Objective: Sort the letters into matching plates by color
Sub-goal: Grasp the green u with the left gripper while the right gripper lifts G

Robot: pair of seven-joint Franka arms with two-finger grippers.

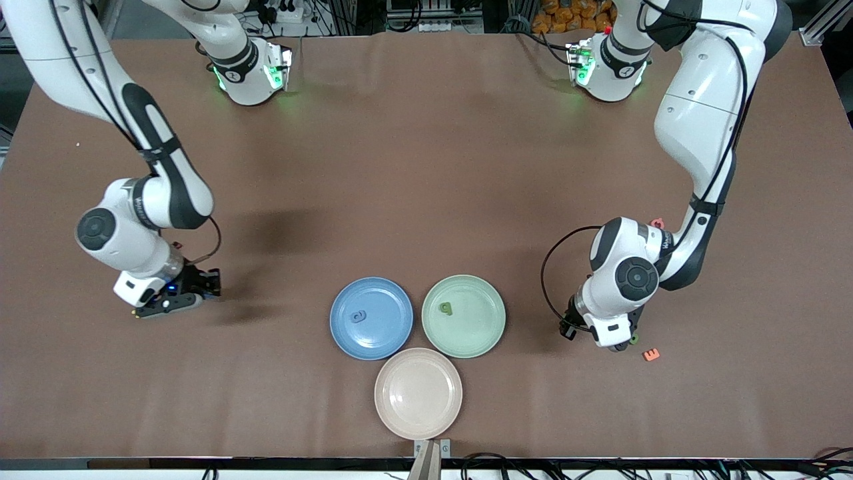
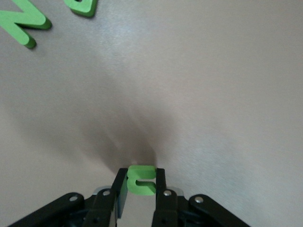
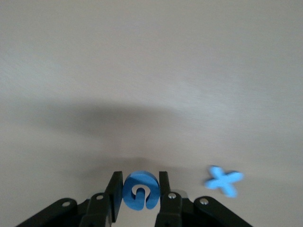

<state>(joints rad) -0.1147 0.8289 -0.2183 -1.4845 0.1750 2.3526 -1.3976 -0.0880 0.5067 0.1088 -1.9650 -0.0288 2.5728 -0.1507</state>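
Note:
My left gripper (image 2: 141, 173) is shut on a green letter (image 2: 141, 180), down at the table toward the left arm's end. In the front view the left gripper (image 1: 623, 344) is mostly hidden under its wrist, beside the green plate (image 1: 474, 335). Two more green letters (image 2: 24, 24) (image 2: 83, 5) lie on the cloth. My right gripper (image 3: 140, 176) is shut on a round blue letter (image 3: 140, 191), low over the table toward the right arm's end (image 1: 210, 288). A blue X letter (image 3: 224, 181) lies close by. The blue plate (image 1: 383, 338) holds one blue letter (image 1: 358, 317). The green plate holds one green letter (image 1: 445, 308).
A beige plate (image 1: 418, 400) sits nearer the front camera than the two coloured plates, touching both. An orange letter (image 1: 651, 355) lies just beside the left gripper, and a red letter (image 1: 657, 223) shows by the left arm's forearm.

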